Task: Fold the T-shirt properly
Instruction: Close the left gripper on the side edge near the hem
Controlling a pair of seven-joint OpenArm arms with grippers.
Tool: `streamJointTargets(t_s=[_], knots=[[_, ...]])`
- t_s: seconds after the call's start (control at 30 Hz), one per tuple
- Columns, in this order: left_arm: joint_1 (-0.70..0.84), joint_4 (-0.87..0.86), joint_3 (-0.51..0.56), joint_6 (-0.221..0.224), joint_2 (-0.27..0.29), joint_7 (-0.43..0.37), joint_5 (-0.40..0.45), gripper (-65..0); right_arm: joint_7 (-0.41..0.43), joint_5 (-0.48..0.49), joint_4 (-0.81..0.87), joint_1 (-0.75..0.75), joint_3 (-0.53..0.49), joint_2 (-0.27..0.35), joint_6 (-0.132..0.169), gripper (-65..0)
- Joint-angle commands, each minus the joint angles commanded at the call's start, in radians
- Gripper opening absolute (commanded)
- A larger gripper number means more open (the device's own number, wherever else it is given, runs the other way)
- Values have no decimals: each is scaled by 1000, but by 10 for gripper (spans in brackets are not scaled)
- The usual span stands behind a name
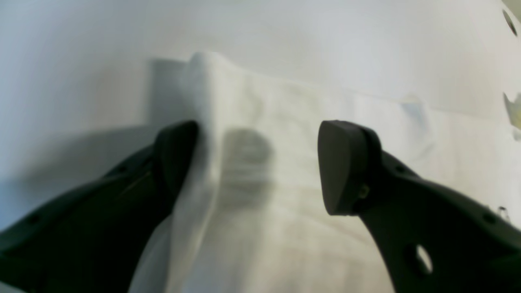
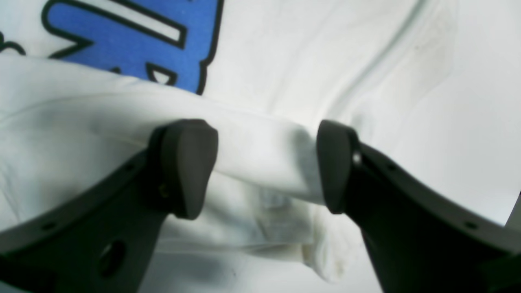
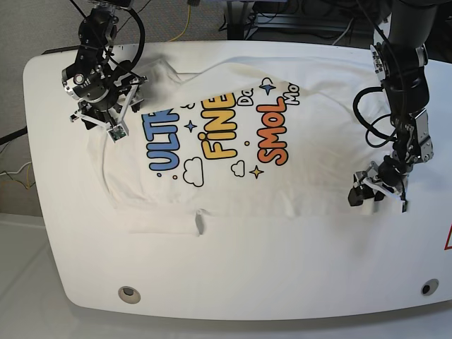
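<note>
Shirt flat on table, print up, both arms at its edges, nothing gripped yet.

Nearest me in base view: bare table (image 3: 233, 282) along the bottom of frame, lots of open room to fold into. T-shirt (image 3: 233, 148) spread across mid-frame, w/ one small tuck sticking down at its lower hem. Left gripper (image 3: 374, 191) at mid-right over the hem corner, jaws apart, cloth edge between them per wrist cam. Right gripper (image 2: 266, 167), upper left in base view, jaws apart too, straddling a raised fold near the blue print. I judge the cloth thin, soft, limp: it'll sag and bunch, so pinch doubled edges/corners, lift slow. Far table edge close behind the shirt, cables beyond; little room there.
</note>
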Motion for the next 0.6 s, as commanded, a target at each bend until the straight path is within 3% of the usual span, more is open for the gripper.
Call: streamJointTargets(t_s=[0.47, 0.6], knots=[[0, 3, 0, 2, 0, 0, 0, -236, 0, 0, 2, 0, 0, 0, 0, -251], [0, 5, 0, 0, -17, 0, 0, -357, 0, 0, 2, 0, 0, -2, 0, -251]])
